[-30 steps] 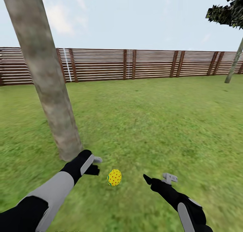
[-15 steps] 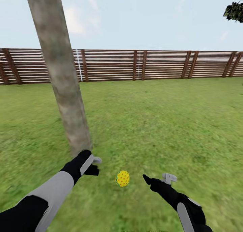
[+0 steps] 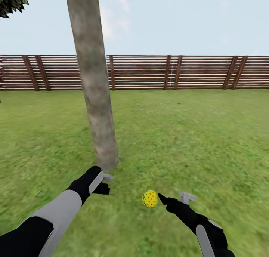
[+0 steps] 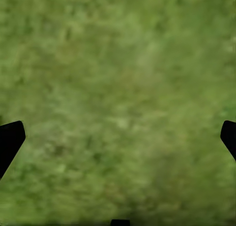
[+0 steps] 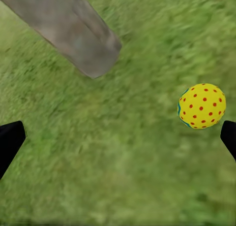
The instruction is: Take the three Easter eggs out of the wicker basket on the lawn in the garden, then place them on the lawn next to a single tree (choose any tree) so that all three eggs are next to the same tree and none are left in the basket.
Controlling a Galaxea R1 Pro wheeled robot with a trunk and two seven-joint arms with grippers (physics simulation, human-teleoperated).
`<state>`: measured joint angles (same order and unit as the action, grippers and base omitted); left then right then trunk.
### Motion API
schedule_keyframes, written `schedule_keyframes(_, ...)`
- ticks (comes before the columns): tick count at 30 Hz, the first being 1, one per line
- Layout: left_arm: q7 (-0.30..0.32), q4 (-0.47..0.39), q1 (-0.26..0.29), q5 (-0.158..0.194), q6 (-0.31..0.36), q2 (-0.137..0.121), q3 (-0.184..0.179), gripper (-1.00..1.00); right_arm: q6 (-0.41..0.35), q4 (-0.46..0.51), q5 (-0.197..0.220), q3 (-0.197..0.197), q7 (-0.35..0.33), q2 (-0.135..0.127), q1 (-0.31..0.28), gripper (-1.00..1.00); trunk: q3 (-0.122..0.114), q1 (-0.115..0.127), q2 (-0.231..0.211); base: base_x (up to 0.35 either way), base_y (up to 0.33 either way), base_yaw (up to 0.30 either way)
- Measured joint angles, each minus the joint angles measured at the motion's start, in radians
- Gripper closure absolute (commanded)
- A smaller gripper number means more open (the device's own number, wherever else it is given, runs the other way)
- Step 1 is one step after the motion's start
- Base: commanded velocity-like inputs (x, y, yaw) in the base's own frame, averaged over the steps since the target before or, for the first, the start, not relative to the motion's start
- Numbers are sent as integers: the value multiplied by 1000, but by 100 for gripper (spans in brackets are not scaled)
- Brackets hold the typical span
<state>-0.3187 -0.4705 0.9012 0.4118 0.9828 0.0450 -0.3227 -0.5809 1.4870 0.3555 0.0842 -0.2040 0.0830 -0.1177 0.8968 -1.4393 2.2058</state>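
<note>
One yellow red-dotted Easter egg (image 3: 150,198) lies on the mottled green lawn (image 3: 194,137) near the thick grey-brown tree trunk (image 3: 95,92), just beside the empty, spread right gripper (image 3: 170,199); the left gripper (image 4: 118,137) gapes empty too.

Yellow red-dotted Easter egg (image 3: 150,198) on lawn (image 3: 194,137), lower centre, near base of thick tree (image 3: 98,111); fence (image 3: 149,72) behind.
</note>
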Motion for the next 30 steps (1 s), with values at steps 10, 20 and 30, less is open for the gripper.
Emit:
schedule_keyframes(10,0,0,0,0,0,0,-1,-100,0,-2,0,-1,0,0,0,-100,-27,38,-70,-1,1,279)
schedule_keyframes(20,0,-3,-1,0,0,0,-1,-100,0,-2,0,-2,0,0,0,-100,-50,73,-133,0,0,278)
schedule_keyframes(30,1,-7,-2,-2,1,0,-1,-100,0,-3,0,-2,0,0,0,-100,-45,73,-133,0,0,277)
